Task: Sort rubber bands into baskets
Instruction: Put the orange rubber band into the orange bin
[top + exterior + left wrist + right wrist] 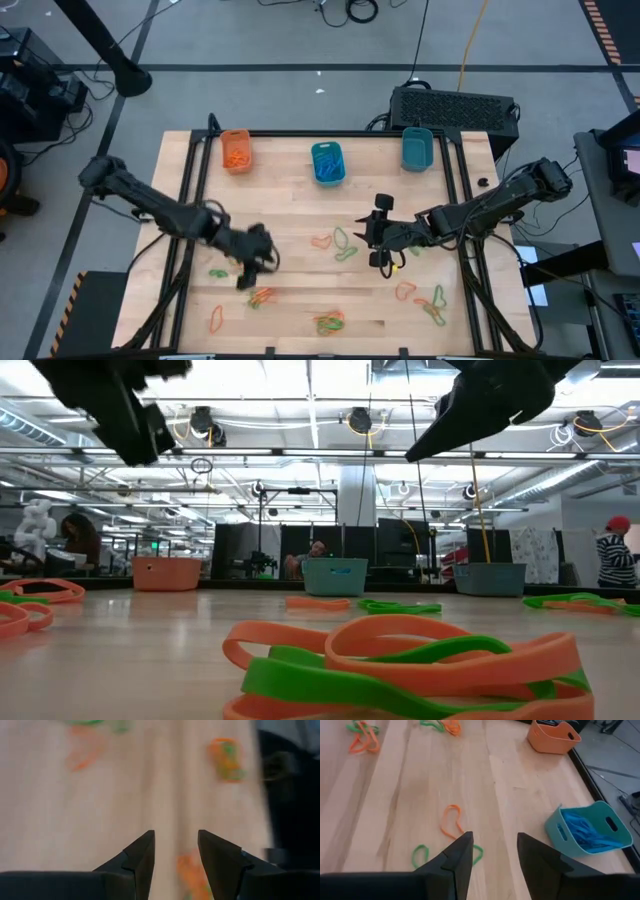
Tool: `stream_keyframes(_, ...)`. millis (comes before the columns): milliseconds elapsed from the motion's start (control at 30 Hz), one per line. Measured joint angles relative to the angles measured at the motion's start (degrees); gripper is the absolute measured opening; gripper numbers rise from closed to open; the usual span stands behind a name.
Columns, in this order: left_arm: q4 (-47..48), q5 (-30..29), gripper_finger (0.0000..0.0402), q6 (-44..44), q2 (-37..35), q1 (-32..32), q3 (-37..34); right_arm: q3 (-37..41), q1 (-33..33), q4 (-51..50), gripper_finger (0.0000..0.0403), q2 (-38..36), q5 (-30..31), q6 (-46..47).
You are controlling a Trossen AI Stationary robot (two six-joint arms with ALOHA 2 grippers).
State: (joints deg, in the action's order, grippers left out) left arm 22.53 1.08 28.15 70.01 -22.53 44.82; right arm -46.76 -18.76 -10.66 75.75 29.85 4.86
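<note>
Orange and green rubber bands lie flat and scattered on the wooden table, among them a pair (335, 243) at the middle and a heap (330, 321) at the near edge. An orange basket (236, 150), a teal basket (327, 163) filled with blue bands, and a second teal basket (417, 148) stand along the far edge. My left gripper (250, 272) hovers open over the near left part of the table, above an orange band (192, 872). My right gripper (381, 248) hovers open right of the middle, with an orange band (452, 821) and a green band (420, 854) in front of it.
A black frame (460, 180) runs around the tabletop. A big black box (455, 105) sits beyond the far right corner. More bands (432, 303) lie at the near right and others (215, 319) at the near left. Bare wood lies between the baskets and the bands.
</note>
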Motion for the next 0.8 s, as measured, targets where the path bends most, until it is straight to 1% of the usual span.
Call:
stream_keyframes(67, -6.4, -1.7, 0.0157, 0.0, 3.2, -3.4, 0.0, 0.0, 0.0, 0.0, 0.0146, 0.0, 0.0, -0.5)
stream_keyframes(167, -14.1, -4.4, 0.0157, -0.4, 8.7, -6.7, 0.0, 0.0, 0.0, -0.2, 0.0146, 0.0, -0.6, 0.5)
stream_keyframes(200, -17.2, -5.0, 0.0157, -0.7, 10.8, -7.4, 0.0, 0.0, 0.1, -0.4, 0.0146, 0.0, -2.2, 1.3)
stream_keyframes(333, -28.9, -5.1, 0.0157, -5.0, 19.8, -9.2, 1.0, 0.0, 0.0, -0.5, 0.0146, 0.0, -12.9, 3.4)
stream_keyframes(400, -32.6, -5.0, 0.0157, -6.9, 24.4, -9.5, 3.0, 0.0, -0.1, -0.4, 0.0146, 0.0, -15.2, 5.1)
stream_keyframes(467, -34.1, -4.6, 0.0157, -8.5, 28.8, -9.5, 6.2, 0.0, -0.1, -0.4, 0.0146, 0.0, -15.1, 6.5)
stream_keyframes(533, -33.6, -4.4, 0.0157, -10.1, 32.6, -9.5, 9.6, 0.0, -0.1, -0.4, 0.0146, 0.0, -15.1, 7.5)
stream_keyframes(600, -32.8, -2.6, 0.0157, -12.1, 36.0, -9.5, 13.0, 0.0, -0.1, -0.3, 0.0146, 0.0, -15.0, 8.4)
stream_keyframes(700, -32.0, 0.9, 0.0157, -14.1, 39.9, -9.5, 16.8, 0.0, -0.1, -0.4, 0.0146, 0.0, -15.1, 9.8)
stream_keyframes(800, -31.4, 3.1, 0.0157, -15.0, 41.9, -9.4, 18.4, 0.0, -0.5, -0.6, 0.0146, 0.0, -15.2, 10.6)
